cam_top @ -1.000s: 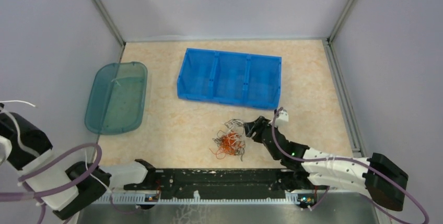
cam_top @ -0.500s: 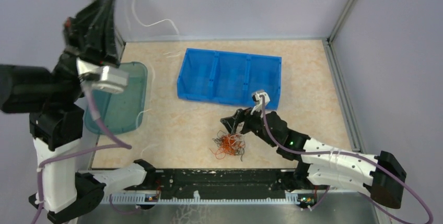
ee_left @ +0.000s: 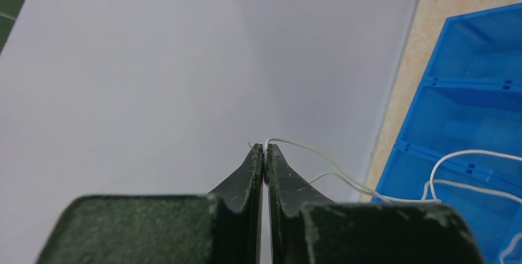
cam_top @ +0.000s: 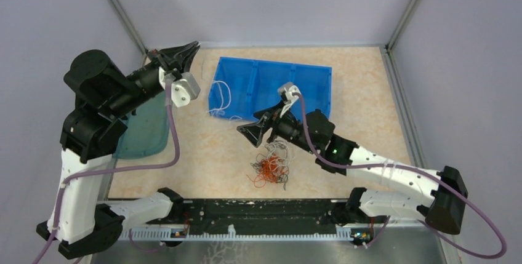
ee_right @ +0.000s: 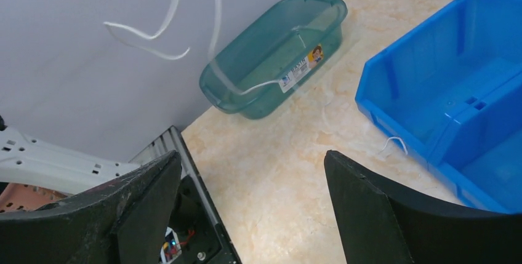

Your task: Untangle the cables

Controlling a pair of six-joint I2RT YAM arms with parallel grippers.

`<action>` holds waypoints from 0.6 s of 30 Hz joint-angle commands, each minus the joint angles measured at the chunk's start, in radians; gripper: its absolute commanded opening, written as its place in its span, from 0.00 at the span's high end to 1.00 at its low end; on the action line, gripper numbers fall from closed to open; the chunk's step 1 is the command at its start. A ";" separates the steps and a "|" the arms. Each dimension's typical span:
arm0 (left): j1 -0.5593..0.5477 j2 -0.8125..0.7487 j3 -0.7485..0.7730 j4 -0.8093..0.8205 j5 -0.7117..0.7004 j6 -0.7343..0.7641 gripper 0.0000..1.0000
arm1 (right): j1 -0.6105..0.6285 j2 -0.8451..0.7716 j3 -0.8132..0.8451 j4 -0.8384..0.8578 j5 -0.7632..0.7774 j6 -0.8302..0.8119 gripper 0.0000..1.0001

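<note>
Currently the left claw (ee_left: 265, 150) is clenched on 1 white strand (ee_left: 289, 143) by its very tips, raised near the left corner of the bin (cam_top: 311, 92) with the strand trailing down at its left compartment; the right claw (ee_right: 251, 153) hangs released and empty above the tangle (cam_top: 269, 168) on the table (cam_top: 369, 104). So thin a hold could slip, dropping the strand across the bin wall, and closing the right claw low could snag several strands together.

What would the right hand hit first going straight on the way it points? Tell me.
Likely the left side wall, above and beyond the teal tub, though depth is unclear; the right hand is open and empty.
</note>
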 commanded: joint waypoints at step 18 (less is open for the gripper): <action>0.000 0.053 -0.170 0.811 -0.128 0.029 0.93 | -0.004 0.080 -0.012 0.071 0.103 -0.014 0.20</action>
